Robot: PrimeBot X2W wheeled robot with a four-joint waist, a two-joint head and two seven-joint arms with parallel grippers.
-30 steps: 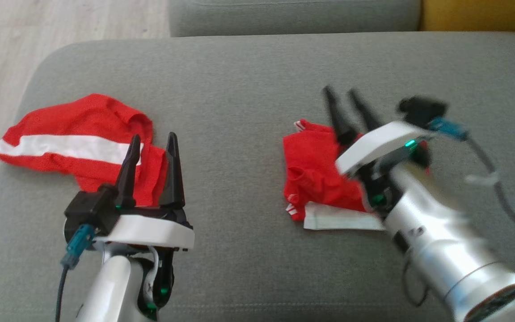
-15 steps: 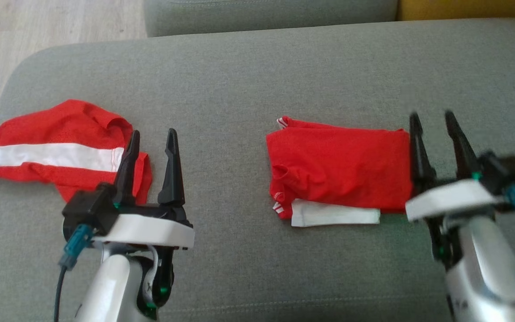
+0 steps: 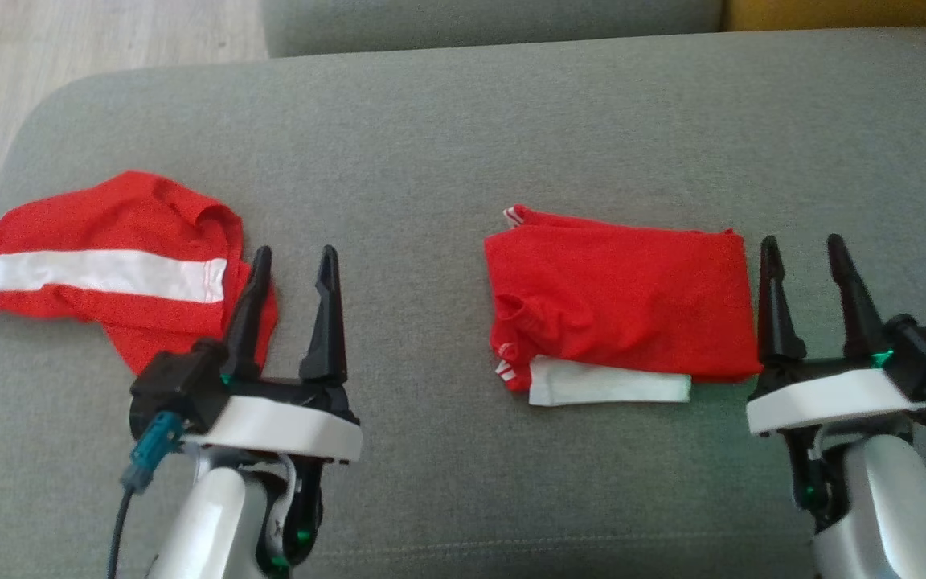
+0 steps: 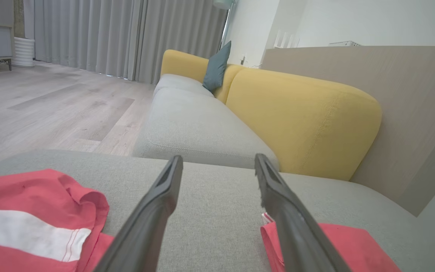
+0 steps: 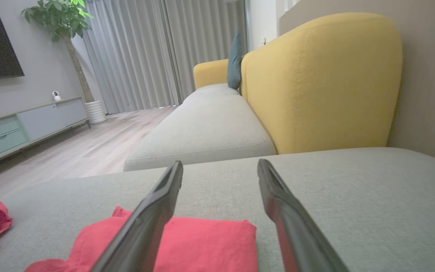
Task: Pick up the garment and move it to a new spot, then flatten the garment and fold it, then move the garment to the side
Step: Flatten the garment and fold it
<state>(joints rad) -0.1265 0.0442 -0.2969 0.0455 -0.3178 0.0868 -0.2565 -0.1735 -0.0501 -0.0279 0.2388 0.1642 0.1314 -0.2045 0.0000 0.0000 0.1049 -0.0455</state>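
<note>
My left fingers (image 3: 325, 322) are spread and hold nothing, tips pointing away across the grey sofa cushion (image 3: 431, 145). My right fingers (image 3: 772, 310) are just as wide and just as empty.

The folded garment (image 3: 620, 301) lies on the cushion just beside my right fingers, its right edge next to the inner finger. In the right wrist view it sits low and to the left of the tips, so I judge I am above it and not touching. It is well apart from my left fingers, off to their right. A crumpled garment (image 3: 93, 257), red with a white stripe, lies by my left fingers. Its near corner sits under the outer finger in the head view, and I can't tell whether they touch.

The fold looks not quite finished to me: a tidy rectangle, a white layer (image 3: 608, 390) peeking out at the near edge, some rumpling at the left end. I read this as still the folding step, with some tidying to do before moving it to the side.

When I later move it, I'd lower my right fingers onto that right edge. They would pinch through every layer, and I'd carry it low so the fold doesn't fall open.
</note>
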